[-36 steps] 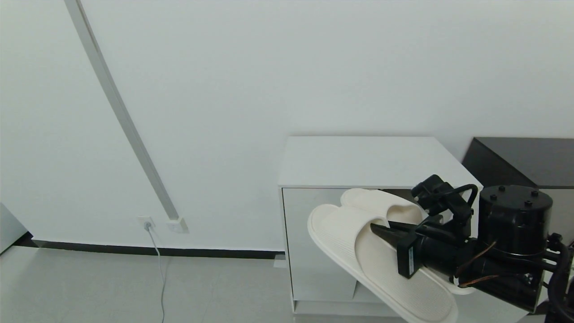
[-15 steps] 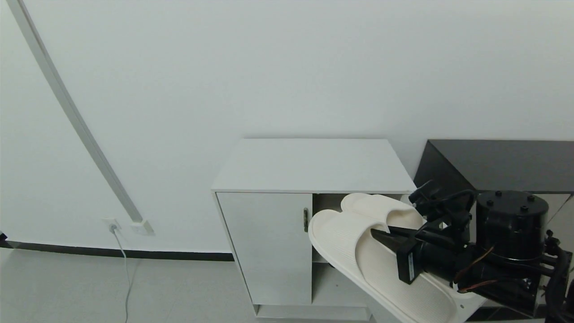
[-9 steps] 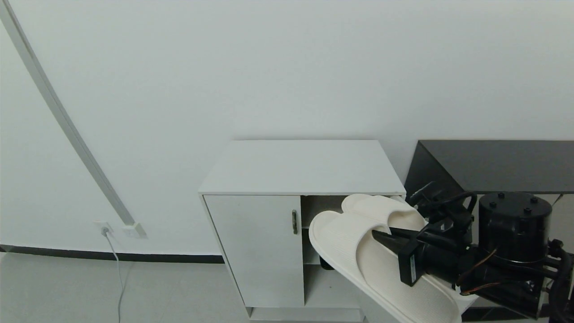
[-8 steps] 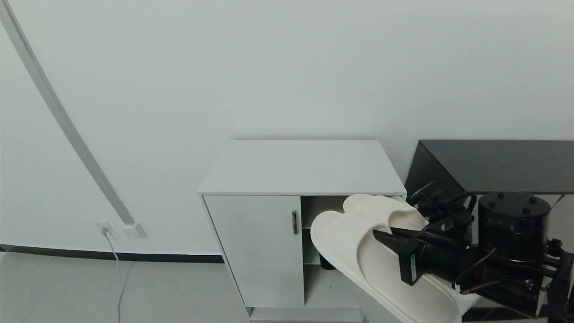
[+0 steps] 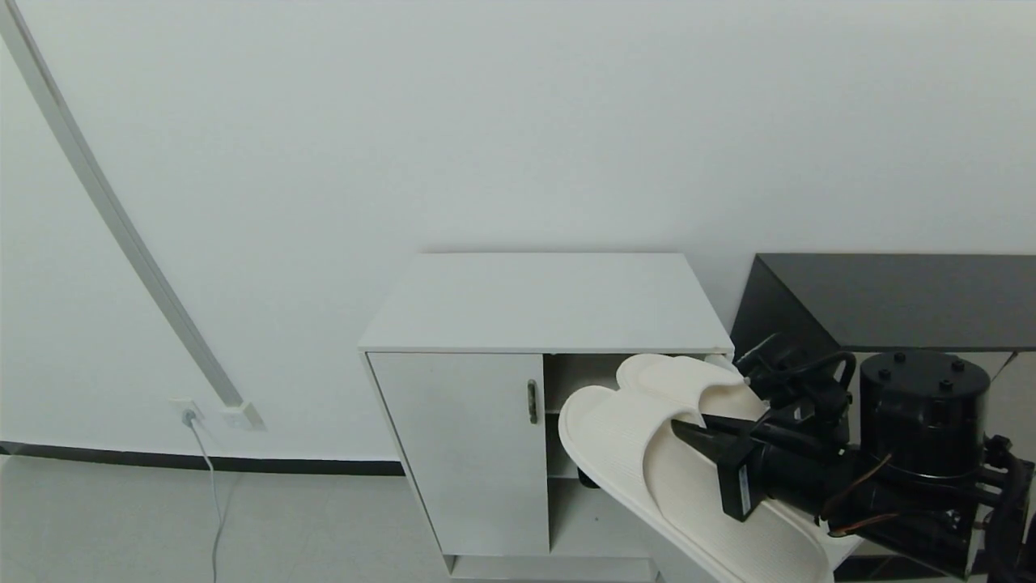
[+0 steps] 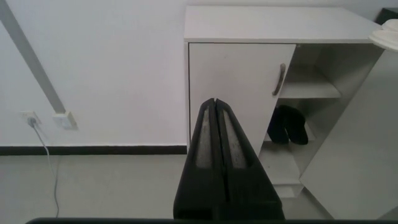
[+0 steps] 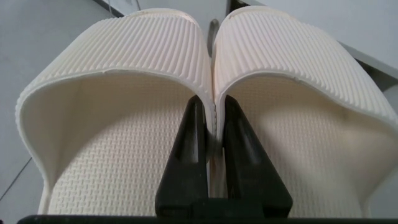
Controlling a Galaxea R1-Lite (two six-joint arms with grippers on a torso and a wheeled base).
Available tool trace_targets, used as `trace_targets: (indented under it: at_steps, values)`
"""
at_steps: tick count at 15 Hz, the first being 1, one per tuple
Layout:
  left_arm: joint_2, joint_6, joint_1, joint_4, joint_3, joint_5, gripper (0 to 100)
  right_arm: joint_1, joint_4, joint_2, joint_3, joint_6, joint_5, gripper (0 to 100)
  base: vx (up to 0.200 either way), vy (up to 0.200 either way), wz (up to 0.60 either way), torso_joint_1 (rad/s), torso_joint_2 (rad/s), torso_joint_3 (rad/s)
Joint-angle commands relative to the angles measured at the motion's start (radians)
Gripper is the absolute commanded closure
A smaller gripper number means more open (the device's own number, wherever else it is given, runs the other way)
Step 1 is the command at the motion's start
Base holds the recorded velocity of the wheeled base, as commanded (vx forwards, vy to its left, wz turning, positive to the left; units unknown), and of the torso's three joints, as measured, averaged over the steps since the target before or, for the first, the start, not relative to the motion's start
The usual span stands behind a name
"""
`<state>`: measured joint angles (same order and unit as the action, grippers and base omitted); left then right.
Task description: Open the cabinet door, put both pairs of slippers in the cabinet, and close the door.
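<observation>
Tool on the right [image 5: 688, 427] held up before cabinet [image 5: 542, 304], clenched on white slippers [image 5: 639, 453]. Left tool [image 6: 215, 102] clenched, empty. Black slippers [image 6: 290, 123] inside, on a shelf [image 6: 277, 152].

Bare indoor room, looks like home hallway — white wall [image 5: 486, 121], grey floor [image 5: 121, 518], black skirting [image 5: 243, 464], wall socket [image 5: 188, 414] with cable [image 5: 214, 518], white cabinet [image 5: 542, 304], dark slippers [image 6: 290, 124] inside.

No writing can be read. A small label [image 5: 742, 488] on the right wrist carries print too small to tell.
</observation>
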<state>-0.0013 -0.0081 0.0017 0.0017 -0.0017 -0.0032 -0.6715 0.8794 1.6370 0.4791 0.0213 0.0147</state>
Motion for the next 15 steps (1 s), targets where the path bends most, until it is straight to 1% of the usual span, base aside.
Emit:
trace_targets:
  at_steps: [1, 7, 8, 15]
  values:
    - [0.001, -0.001, 0.0, 0.0, 0.0, 0.0, 100, -0.002, 0.001, 0.006, -0.001, 0.0, 0.001, 100, 0.0, 0.0, 0.0, 0.0, 0.0, 0.0]
    - [0.001, -0.003, 0.0, 0.0, 0.0, 0.0, 100, -0.011, 0.0, 0.006, -0.011, 0.003, 0.001, 100, 0.0, 0.0, 0.0, 0.0, 0.0, 0.0]
    - [0.001, -0.001, 0.0, 0.0, 0.0, 0.0, 100, -0.011, 0.0, 0.007, -0.011, 0.003, 0.001, 100, 0.0, 0.0, 0.0, -0.1, 0.19, 0.129]
    - [0.001, -0.001, 0.0, 0.0, 0.0, 0.0, 100, -0.019, 0.007, -0.002, -0.037, 0.016, -0.001, 100, 0.0, 0.0, 0.0, -0.156, 0.37, 0.202]
